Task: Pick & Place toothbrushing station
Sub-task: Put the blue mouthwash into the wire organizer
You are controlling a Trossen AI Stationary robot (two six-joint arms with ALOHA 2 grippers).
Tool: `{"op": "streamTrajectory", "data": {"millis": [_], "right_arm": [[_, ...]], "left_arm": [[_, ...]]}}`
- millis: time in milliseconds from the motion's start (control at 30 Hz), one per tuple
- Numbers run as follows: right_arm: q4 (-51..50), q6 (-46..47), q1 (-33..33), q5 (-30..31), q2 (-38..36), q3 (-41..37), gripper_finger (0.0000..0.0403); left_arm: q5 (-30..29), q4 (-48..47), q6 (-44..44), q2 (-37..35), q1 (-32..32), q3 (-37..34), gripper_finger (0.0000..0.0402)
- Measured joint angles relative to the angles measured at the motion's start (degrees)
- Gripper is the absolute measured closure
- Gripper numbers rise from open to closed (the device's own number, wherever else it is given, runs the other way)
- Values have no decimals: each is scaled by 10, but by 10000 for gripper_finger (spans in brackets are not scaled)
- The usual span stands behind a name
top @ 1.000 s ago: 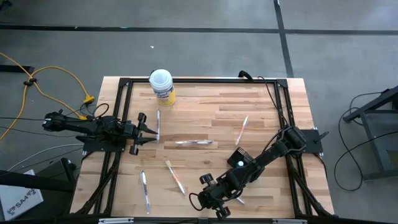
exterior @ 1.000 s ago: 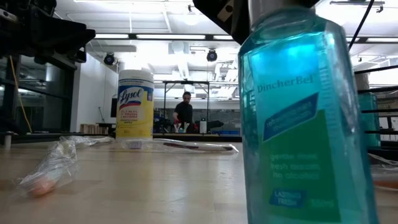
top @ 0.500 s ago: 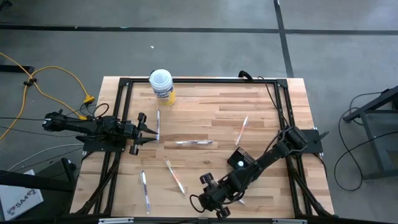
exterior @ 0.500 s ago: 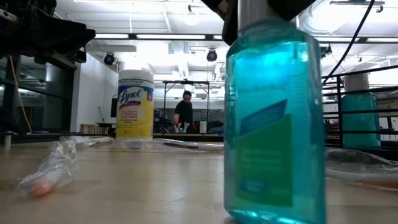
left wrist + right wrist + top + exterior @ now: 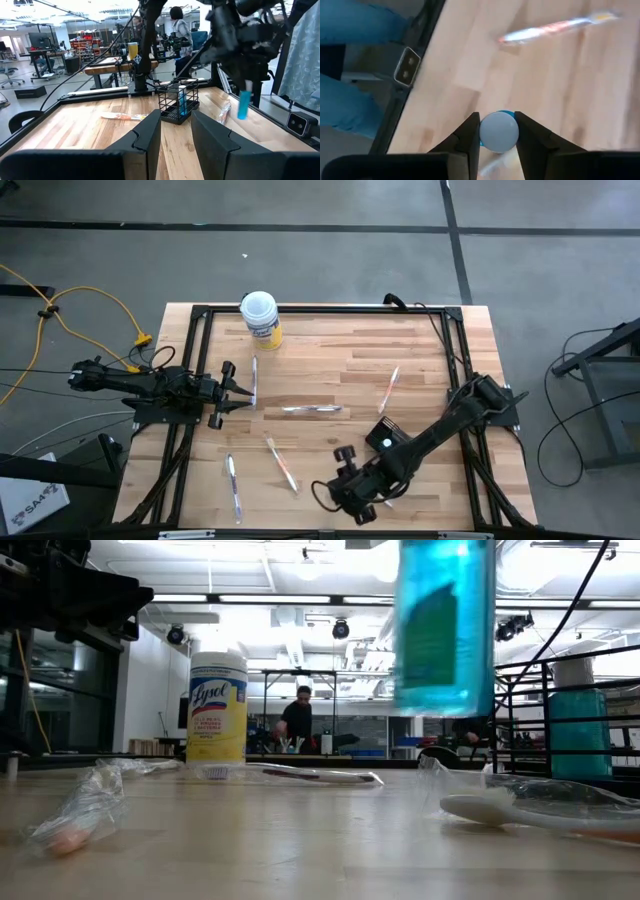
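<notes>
The toothbrushing station (image 5: pixel 178 102) shows in the left wrist view as a small black rack of thin wire grid, boxy and open-sided, standing upright on the tabletop (image 5: pixel 330 350). A blue item with a pale top stands inside it. In the high view the station (image 5: pixel 378 430) is a small dark square on the right half of the tabletop, close against the right arm, with a white round top at its near edge.

The right gripper (image 5: pixel 498 125) hangs near the front edge of the tabletop, a little in front of the station, clenched on the white cap of a clear blue bottle (image 5: pixel 445 625). The bottle hangs upright in the air, its base clear of the wood.

Several wrapped toothbrushes lie scattered flat: 1 at the centre (image 5: pixel 315 409), 1 behind the station (image 5: pixel 390 388) and 2 toward the front left (image 5: pixel 282 463).

The left gripper (image 5: pixel 240 388) waits at the left side, its fingers parted with nothing between them. A yellow-labelled canister (image 5: pixel 260 315) stands at the back left.
</notes>
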Motion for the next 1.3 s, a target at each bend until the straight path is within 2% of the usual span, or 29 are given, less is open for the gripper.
{"op": "streamTrajectory", "data": {"millis": [367, 600, 967, 1300], "right_arm": [[-160, 106, 3, 47, -99, 0, 312], [-237, 220, 25, 86, -139, 0, 312], [-324, 372, 55, 134, -145, 0, 312], [-377, 437, 69, 147, -149, 0, 312]], "left_arm": [[0, 2, 0, 0, 0, 0, 299], [0, 2, 0, 0, 0, 0, 299], [0, 5, 0, 0, 0, 0, 299], [0, 4, 0, 0, 0, 0, 299]]}}
